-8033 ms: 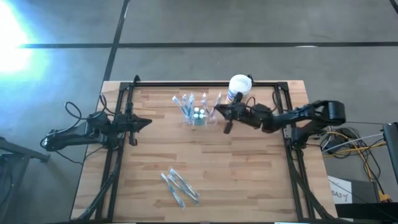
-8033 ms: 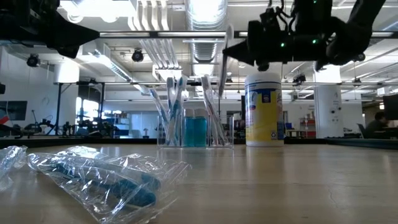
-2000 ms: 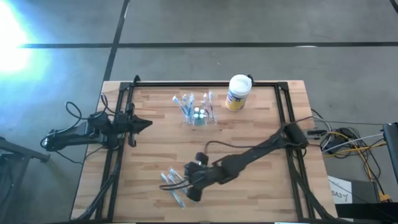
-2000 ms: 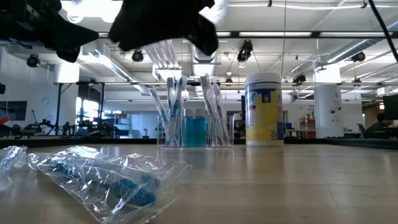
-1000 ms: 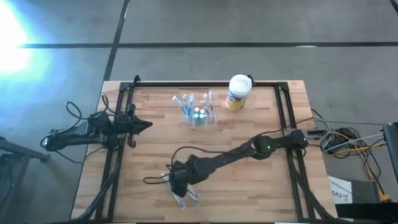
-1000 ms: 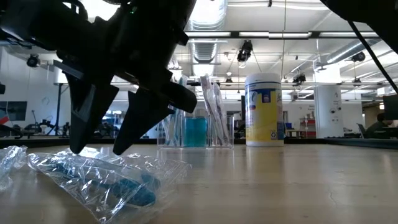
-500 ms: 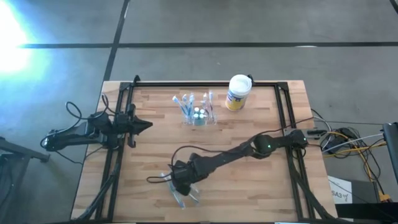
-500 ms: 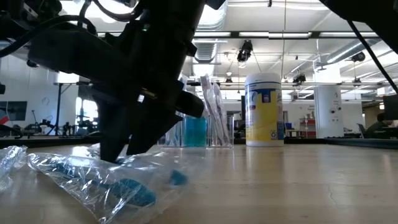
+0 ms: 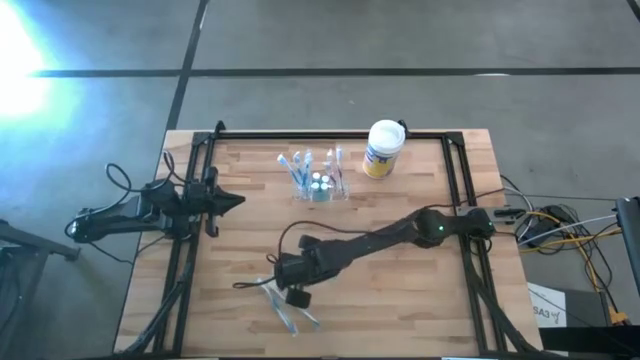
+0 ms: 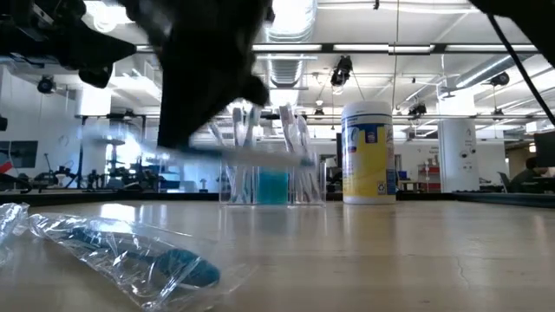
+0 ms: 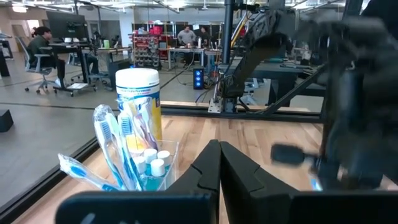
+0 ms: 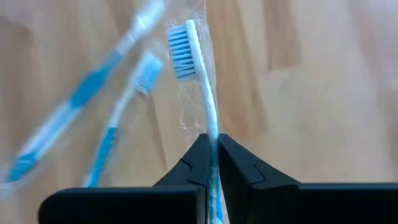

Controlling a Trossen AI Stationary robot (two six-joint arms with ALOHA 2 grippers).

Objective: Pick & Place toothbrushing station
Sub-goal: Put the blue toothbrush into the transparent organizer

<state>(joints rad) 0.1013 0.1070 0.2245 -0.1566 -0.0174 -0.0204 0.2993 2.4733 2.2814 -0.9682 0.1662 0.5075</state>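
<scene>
The toothbrushing station is a clear holder with several toothbrushes and small bottles, standing at the table's far middle; it also shows in the left wrist view. My right gripper hangs over the near left part of the table, shut on a wrapped white-and-blue toothbrush. Two more wrapped toothbrushes lie flat on the wood below it. My left gripper waits shut at the table's left edge, pointing level toward the station. My right gripper pinches the toothbrush's handle between its two fingers, through the clear wrapper. The fingers slant down from above. The bristle end sticks out past the fingertips. The brush hangs about level, clear of the table.
A white canister with a yellow-blue label stands right of the station at the far edge. A black frame rail runs round the table. Bare wood lies between the station and the near toothbrushes.
My right gripper has shut on one toothbrush from the pile at the near left and risen with it, rolling its wrist. That toothbrush has come off the table and hangs about level; the other wrapped brushes stay on the wood.
</scene>
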